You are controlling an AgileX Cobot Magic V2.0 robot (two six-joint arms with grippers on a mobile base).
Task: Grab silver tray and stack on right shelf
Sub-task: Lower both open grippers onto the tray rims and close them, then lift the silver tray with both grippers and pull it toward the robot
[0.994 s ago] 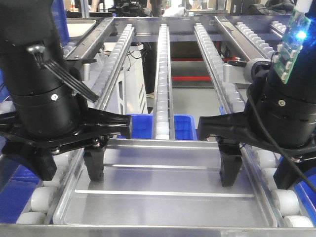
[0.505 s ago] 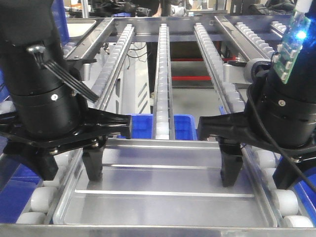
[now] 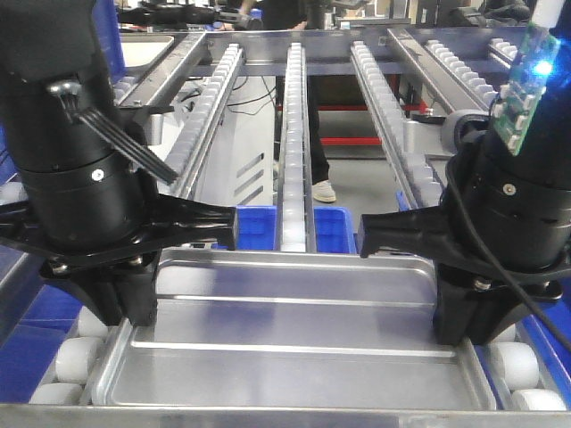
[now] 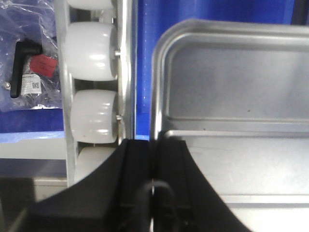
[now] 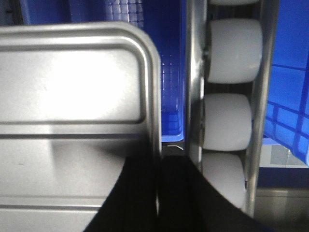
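The silver tray (image 3: 294,325) lies between the roller rails of the shelf in front of me, just behind the polished front bar (image 3: 285,417). My left gripper (image 3: 134,312) is shut on the tray's left rim, and the left wrist view shows its black fingers (image 4: 140,159) pinching that rim next to the tray corner (image 4: 231,87). My right gripper (image 3: 459,321) is shut on the right rim. In the right wrist view its fingers (image 5: 178,179) meet over the edge of the tray (image 5: 72,77).
White rollers (image 4: 91,50) (image 5: 234,50) run close outside each gripped rim. Blue bins (image 3: 268,227) sit below the shelf. A plastic bag with a black handle (image 4: 24,67) lies lower left. A person's shoe (image 3: 323,190) shows on the floor beyond.
Both grippers have gone from open, straddling the tray's side rims, to shut on them. The tray's far end is not raised yet.
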